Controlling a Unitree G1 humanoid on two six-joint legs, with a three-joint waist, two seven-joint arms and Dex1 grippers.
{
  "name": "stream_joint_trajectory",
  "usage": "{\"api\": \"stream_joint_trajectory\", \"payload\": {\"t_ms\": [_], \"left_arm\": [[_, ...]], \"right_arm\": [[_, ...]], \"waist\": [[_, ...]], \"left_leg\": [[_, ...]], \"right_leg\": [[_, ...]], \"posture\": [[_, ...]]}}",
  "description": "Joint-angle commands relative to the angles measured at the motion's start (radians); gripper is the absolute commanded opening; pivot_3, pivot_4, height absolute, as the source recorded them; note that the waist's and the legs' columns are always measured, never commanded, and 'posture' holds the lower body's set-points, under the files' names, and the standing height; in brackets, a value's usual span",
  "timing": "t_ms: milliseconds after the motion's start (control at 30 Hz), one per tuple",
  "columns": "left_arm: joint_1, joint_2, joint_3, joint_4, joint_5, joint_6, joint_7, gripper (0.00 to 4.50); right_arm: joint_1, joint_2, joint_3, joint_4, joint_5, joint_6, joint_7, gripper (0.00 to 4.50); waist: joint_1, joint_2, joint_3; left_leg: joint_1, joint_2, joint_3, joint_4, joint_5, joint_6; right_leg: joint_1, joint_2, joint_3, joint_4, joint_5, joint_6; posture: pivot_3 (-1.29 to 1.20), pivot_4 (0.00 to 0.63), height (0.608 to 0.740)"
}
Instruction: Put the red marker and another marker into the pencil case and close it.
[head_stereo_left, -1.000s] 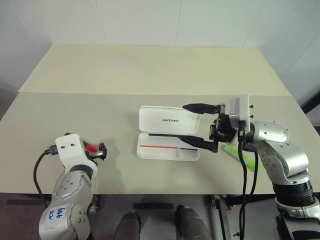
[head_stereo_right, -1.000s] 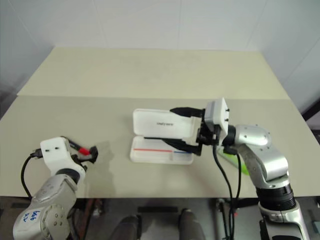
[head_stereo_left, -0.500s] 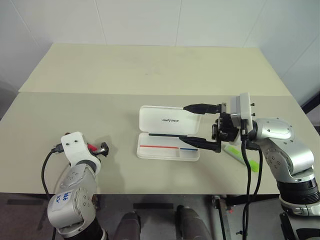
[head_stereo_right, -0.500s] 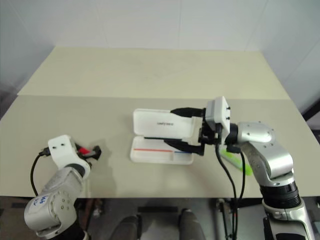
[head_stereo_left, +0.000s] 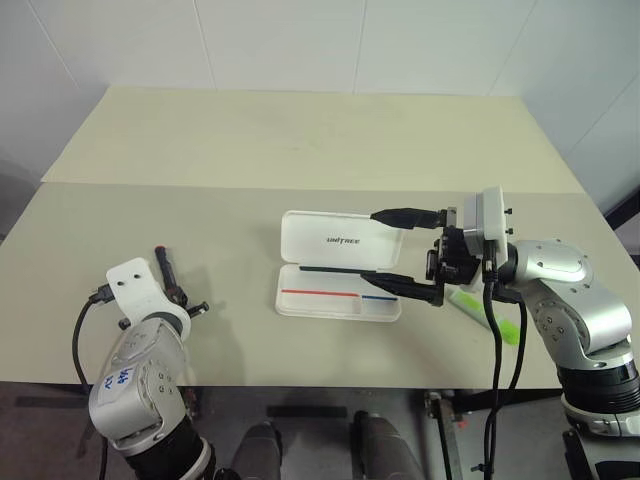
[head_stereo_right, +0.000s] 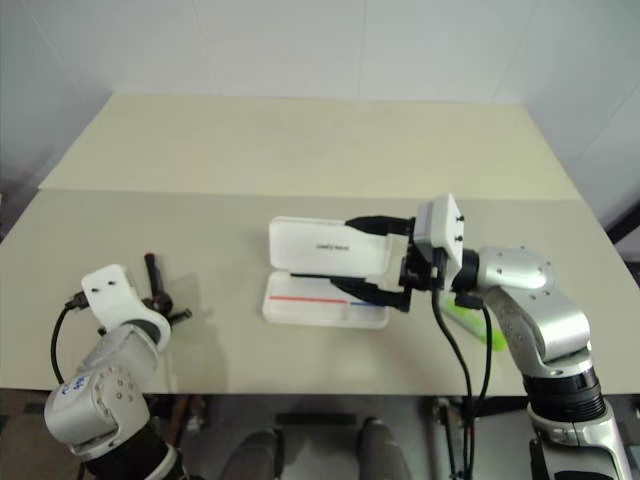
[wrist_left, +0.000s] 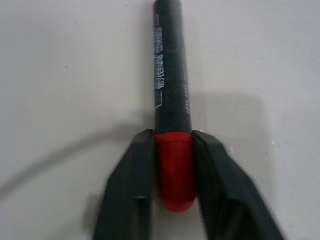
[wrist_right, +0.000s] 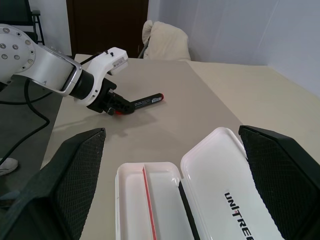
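My left pincer (wrist_left: 172, 165) squeezes the red marker (wrist_left: 171, 100) on the surface (head_stereo_left: 230, 210). Next I must lift it to the pencil case (head_stereo_left: 340, 277). My right pincer (head_stereo_left: 400, 248) is wide apart.

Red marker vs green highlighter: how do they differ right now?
The red marker has a black barrel and a red end; the green highlighter is neon green all over. The marker lies left of the pencil case, the highlighter right of it. The left gripper is shut on the marker's red end; the open right gripper hovers over the case, not touching the highlighter. Both lie on the table, outside the case.
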Motion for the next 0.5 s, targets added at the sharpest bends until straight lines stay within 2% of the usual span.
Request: {"api": "stream_joint_trajectory", "payload": {"t_ms": [33, 267, 500], "left_arm": [[-0.007, 0.016, -0.015, 0.018, 0.015, -0.049, 0.000, 0.57], [-0.042, 0.038, 0.008, 0.039, -0.024, -0.255, -0.035, 0.57], [-0.072, 0.165, -0.077, 0.086, -0.107, -0.549, -0.237, 0.57]], "right_arm": [[-0.005, -0.007, -0.042, -0.027, 0.012, -0.020, -0.004, 4.50], [-0.008, -0.003, -0.040, -0.018, 0.005, -0.027, -0.008, 4.50], [0.011, -0.017, -0.056, -0.013, 0.004, -0.031, -0.011, 4.50]], "waist": [[0.000, 0.000, 0.000], [0.000, -0.001, 0.001], [0.000, -0.001, 0.001]], "left_leg": [[0.000, 0.000, 0.000, 0.000, 0.000, 0.000], [0.000, 0.000, 0.000, -0.001, 0.000, 0.000], [0.000, 0.000, 0.000, -0.002, 0.000, 0.000]], "right_leg": [[0.000, 0.000, 0.000, 0.000, 0.000, 0.000], [0.000, 0.000, 0.000, 0.000, 0.000, 0.000], [0.000, 0.000, 0.000, -0.001, 0.000, 0.001]], "posture": [[0.00, 0.150, 0.740], [0.00, 0.150, 0.740], [0.00, 0.150, 0.740]]}}
